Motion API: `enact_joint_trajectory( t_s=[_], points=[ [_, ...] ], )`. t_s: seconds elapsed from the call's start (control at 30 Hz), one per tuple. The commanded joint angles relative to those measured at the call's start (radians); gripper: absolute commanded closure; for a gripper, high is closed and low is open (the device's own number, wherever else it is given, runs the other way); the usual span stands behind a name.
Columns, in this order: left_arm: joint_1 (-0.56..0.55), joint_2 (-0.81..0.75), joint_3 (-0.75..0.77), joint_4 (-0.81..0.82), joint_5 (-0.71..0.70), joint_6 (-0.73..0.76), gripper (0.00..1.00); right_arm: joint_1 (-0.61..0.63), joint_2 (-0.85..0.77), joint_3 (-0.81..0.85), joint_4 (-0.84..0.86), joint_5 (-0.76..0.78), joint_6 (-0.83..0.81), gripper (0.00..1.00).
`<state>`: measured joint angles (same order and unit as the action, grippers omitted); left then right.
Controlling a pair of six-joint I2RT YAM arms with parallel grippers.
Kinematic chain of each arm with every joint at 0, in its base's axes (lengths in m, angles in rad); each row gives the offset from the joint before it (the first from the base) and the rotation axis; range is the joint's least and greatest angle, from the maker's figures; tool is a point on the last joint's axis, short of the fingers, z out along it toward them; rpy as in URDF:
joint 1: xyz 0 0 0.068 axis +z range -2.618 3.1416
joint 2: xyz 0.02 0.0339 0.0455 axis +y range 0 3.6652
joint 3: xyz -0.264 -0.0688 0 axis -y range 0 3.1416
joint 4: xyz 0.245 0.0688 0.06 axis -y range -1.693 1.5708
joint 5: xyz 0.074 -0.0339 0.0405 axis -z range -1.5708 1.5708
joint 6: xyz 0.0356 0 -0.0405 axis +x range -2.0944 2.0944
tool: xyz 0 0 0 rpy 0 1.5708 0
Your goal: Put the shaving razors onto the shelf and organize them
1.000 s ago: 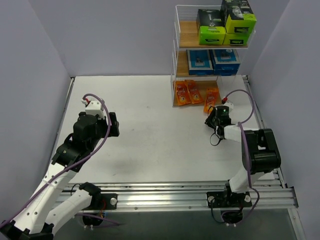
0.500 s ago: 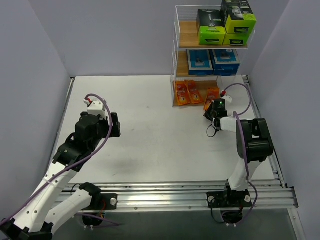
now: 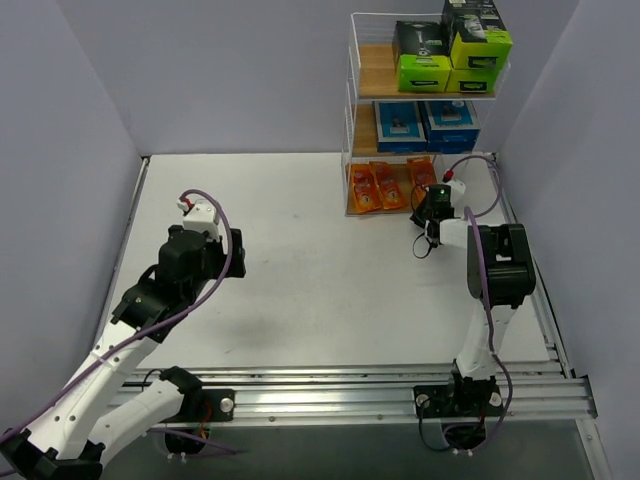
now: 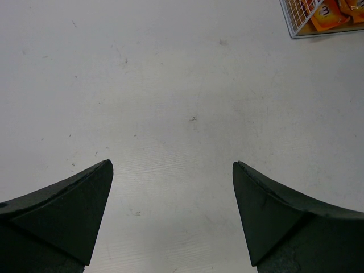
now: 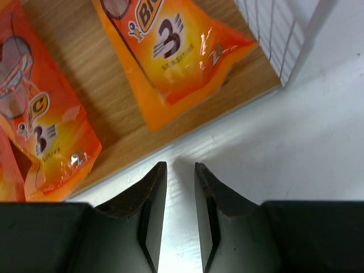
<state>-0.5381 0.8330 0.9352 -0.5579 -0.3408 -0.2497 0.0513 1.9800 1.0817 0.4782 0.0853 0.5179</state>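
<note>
Shaving razors absent from both grips. Right gripper (image 5: 180, 166) narrowed to a thin slit, nothing pinched, only pale table (image 5: 296, 142) visible through the gap. Poised low at the front lip of the shelf (image 5: 96, 96), tips aimed at the lower end of the right-hand orange packet. Reads as a nudging pose rather than a pick: slim, near-closed jaws suit pushing a slippery flat pouch back from the edge or squaring it with its neighbours. Nearest packet flat on the wood, lying askew, one corner close to the white wire side. Second packet just to its left, also flat, lower corner near the board's front edge.

Further out, in the overhead view: orange row on the lowest tier, blue boxes (image 3: 425, 122) on the middle, black-and-lime boxes (image 3: 450, 50) stacked on top. Sorted by kind, so probably only tidying left. No pack visible out on the table.

Left gripper (image 4: 171, 163) spread wide and empty, hovering over the table well apart from the shelf, likely parked there to avoid crowding the right arm's reach.
</note>
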Motion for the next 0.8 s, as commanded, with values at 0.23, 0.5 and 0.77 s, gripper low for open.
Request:
enact_joint_trajectory(
  t_s=[0.23,0.5,0.77],
  points=[
    [-0.017,0.005,0.036,0.013,-0.029,0.017,0.05,-0.028,0.039,0.076,-0.029,0.031,0.041,0.78],
    [-0.019,0.003,0.036,0.016,-0.026,0.018,0.04,-0.028,-0.021,0.011,-0.012,-0.001,0.057,0.77],
    [0.016,-0.005,0.03,0.03,-0.001,0.012,0.04,-0.024,-0.148,-0.153,0.025,-0.056,0.1,0.76]
  ],
)
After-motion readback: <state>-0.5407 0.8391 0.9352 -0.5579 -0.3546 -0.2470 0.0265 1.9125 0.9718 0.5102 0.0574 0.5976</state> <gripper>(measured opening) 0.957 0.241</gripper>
